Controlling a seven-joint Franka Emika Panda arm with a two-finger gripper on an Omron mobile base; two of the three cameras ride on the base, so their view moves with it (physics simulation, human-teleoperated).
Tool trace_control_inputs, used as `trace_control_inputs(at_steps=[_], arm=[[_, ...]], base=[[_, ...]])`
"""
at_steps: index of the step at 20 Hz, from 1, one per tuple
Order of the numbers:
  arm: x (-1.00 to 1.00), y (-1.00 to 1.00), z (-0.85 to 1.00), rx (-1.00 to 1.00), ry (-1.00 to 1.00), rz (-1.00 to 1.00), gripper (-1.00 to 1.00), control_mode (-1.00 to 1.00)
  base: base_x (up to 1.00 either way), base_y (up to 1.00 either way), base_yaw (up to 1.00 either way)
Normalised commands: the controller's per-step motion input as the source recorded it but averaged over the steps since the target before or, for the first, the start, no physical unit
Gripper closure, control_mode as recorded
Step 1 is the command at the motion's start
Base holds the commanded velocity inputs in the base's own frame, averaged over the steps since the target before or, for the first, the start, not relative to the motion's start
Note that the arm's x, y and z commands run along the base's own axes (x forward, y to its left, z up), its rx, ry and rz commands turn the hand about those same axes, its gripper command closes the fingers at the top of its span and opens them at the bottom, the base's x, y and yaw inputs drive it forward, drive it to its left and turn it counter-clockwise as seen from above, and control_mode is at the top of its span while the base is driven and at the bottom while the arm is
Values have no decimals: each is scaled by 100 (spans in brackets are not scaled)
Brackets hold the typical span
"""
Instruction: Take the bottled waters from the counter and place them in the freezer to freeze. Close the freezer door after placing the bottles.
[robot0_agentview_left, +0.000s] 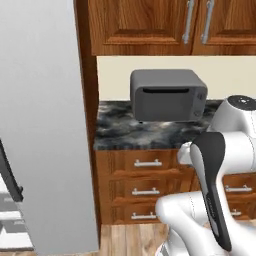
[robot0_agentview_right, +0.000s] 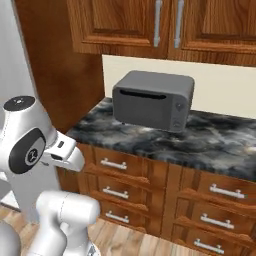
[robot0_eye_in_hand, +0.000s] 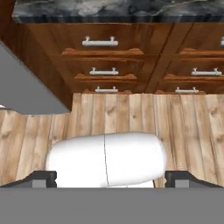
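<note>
My gripper is spread wide and holds nothing, pointing down near the drawers below the counter, probably because no bottle is reached yet.

Counter: black marble look, grey-white veining, polished with a soft sheen. Drawers and upper cabinets: reddish-brown wood, visible grain, semi-gloss; bar handles brushed silver metal. Toaster oven: dark grey matt casing, metal or plastic unclear. Freezer door: smooth light-grey panel, flat matt. Floor: light wooden planks, streaky grain, low sheen. Backsplash wall: plain cream, matt.
</note>
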Motion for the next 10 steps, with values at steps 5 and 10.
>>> trace_control_inputs(at_steps=[5, 10], arm=[[0, 0, 0, 0, 0, 0, -100, 100], [0, 0, 0, 0, 0, 0, -100, 100]], base=[[-6, -61, -61], [-3, -41, -50]])
